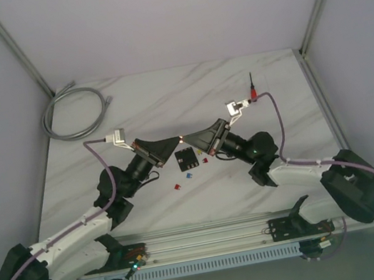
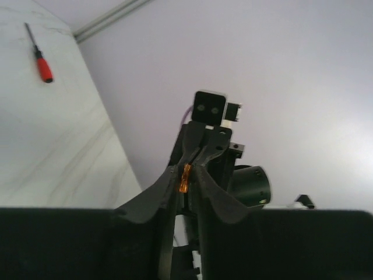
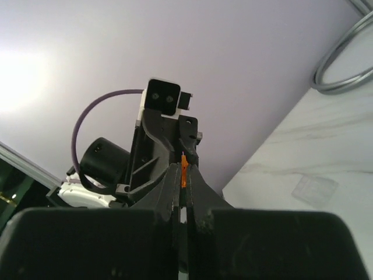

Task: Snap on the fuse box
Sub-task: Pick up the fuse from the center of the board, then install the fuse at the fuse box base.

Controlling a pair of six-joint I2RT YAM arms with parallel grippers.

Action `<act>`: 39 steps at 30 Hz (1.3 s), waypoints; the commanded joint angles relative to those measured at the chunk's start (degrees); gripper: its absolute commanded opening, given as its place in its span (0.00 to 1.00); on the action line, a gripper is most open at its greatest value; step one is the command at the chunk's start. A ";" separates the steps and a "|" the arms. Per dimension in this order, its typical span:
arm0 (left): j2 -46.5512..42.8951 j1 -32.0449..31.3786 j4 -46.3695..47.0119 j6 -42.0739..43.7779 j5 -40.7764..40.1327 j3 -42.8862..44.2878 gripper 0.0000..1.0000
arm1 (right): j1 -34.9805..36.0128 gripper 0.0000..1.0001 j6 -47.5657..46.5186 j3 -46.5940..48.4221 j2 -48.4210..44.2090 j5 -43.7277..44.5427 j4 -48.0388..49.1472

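The fuse box (image 1: pixel 187 158) is a small flat black block lying on the marble table, just below the two grippers. My left gripper (image 1: pixel 175 140) and right gripper (image 1: pixel 190 139) meet tip to tip above it. A tiny orange fuse (image 2: pixel 185 178) sits loose between the left fingertips in the left wrist view. The same orange fuse (image 3: pixel 185 173) sits between the right fingertips in the right wrist view. Only the right gripper is shut on it. The fuse box is out of both wrist views.
Loose red (image 1: pixel 177 186), blue (image 1: pixel 190 176) and yellow (image 1: pixel 200 153) fuses lie around the fuse box. A red-handled screwdriver (image 1: pixel 253 89) lies at the back right. A grey cable coil (image 1: pixel 74 113) lies at the back left. A clear plastic piece (image 3: pixel 315 189) lies on the table.
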 commanded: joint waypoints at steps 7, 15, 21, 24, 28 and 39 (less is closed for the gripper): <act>-9.60 1.28 -29.27 15.16 -9.31 4.42 0.49 | -1.96 0.00 -17.03 13.46 -7.68 0.21 -42.87; -7.20 6.15 -49.51 28.34 -6.42 13.11 0.71 | -2.12 0.00 -30.37 31.37 -3.56 7.78 -79.89; -2.23 9.36 -58.36 37.92 -3.16 20.51 0.87 | -2.09 0.00 -35.32 42.27 3.45 14.52 -96.97; -0.70 11.09 -60.33 40.47 -2.91 21.86 0.97 | -2.10 0.00 -35.82 46.59 7.45 16.04 -102.98; 1.17 14.76 -61.11 41.46 -0.92 22.50 1.00 | -2.00 0.00 -35.87 51.25 13.59 18.16 -108.80; 10.87 20.68 -60.81 32.51 8.41 21.33 1.00 | -0.29 0.00 -36.87 65.42 29.96 24.23 -119.64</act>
